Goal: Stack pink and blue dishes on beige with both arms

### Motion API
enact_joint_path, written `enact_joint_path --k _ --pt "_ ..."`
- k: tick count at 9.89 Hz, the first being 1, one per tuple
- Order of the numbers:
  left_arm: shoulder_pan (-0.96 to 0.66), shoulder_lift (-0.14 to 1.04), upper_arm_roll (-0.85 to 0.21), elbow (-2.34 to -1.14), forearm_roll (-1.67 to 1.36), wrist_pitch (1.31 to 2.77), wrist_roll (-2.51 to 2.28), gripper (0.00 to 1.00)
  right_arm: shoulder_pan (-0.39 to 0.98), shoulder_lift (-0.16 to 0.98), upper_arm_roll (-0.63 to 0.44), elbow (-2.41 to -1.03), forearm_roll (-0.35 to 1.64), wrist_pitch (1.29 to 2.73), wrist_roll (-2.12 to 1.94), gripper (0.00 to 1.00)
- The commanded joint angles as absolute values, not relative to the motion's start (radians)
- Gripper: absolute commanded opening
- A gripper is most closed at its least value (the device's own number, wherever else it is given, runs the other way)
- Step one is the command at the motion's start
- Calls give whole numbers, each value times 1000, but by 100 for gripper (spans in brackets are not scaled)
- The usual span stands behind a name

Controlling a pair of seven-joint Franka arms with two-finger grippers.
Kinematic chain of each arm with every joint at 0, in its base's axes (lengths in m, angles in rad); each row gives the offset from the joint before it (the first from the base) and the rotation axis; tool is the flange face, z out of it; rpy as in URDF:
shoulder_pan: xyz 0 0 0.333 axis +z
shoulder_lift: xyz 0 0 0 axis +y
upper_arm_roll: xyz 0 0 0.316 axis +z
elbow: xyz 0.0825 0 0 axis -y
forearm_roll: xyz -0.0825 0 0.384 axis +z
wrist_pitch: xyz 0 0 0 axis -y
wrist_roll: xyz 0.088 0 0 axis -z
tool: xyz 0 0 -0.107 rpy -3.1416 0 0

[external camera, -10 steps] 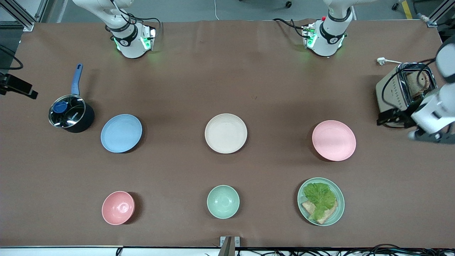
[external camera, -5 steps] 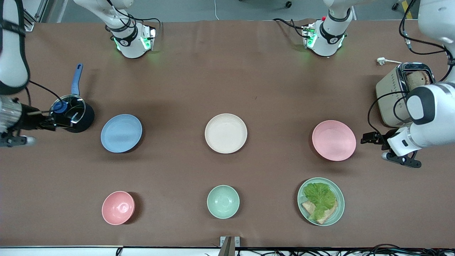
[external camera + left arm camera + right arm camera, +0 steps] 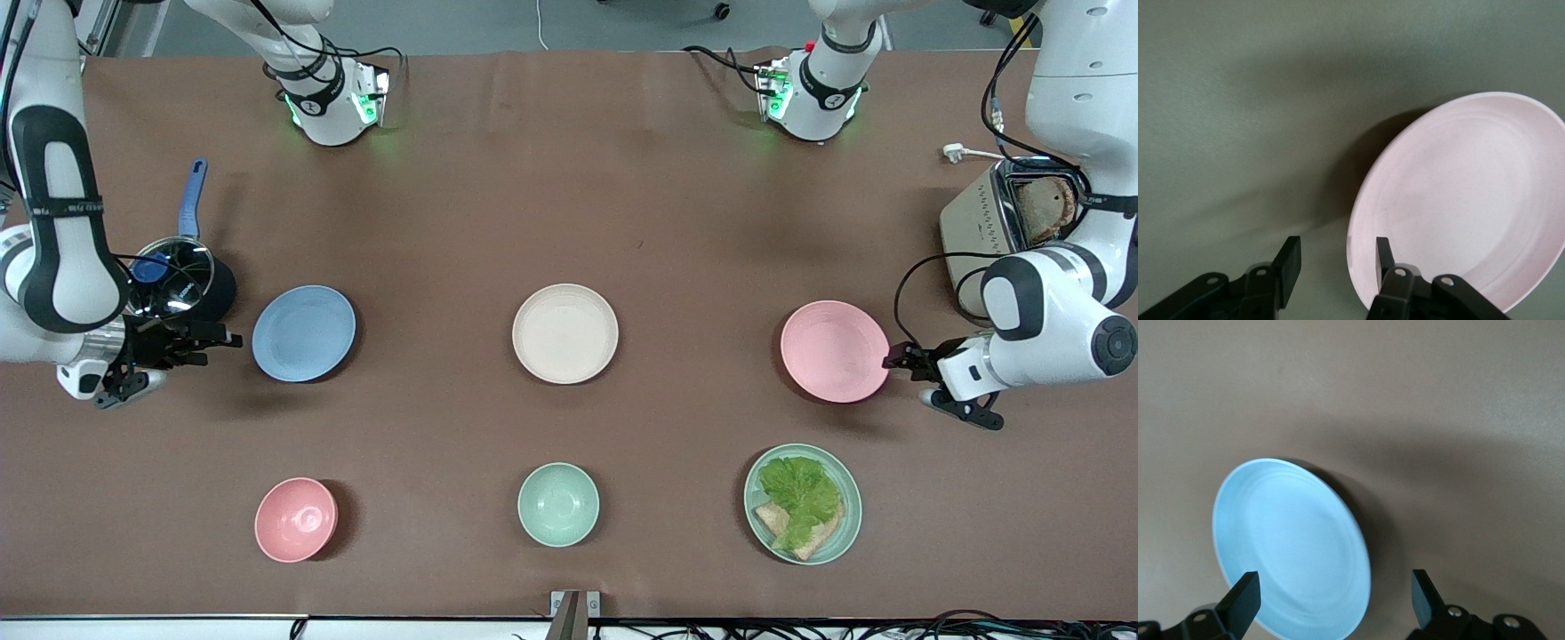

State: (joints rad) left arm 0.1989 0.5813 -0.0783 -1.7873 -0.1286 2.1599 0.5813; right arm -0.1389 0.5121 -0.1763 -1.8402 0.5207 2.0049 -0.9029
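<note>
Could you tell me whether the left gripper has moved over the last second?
Yes. The left gripper has travelled from beside the toaster toward the pink plate, and now sits open at that plate's rim, at the left arm's end.

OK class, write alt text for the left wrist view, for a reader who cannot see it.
The left end effector is open beside the rim of the pink plate, one finger at the rim, nothing gripped. The plate lies flat on the brown table.
</note>
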Motion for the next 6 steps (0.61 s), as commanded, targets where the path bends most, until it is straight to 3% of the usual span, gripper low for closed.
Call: enact_joint_path --k 1,3,4,6 --pt "201 630 -81 -1784 -146 2184 604 45 -143 497 -169 -1943 568 2118 -971 100" --pt "199 640 -83 -1784 -146 2187 604 38 -133 526 -169 -1956 595 2166 -973 90" --pt "199 644 -89 -1784 -146 2187 604 29 -129 538 -169 -1957 624 2163 -973 78" --pt "201 649 -90 -1782 -153 2187 606 16 -124 537 -169 -1977 627 2157 -973 65"
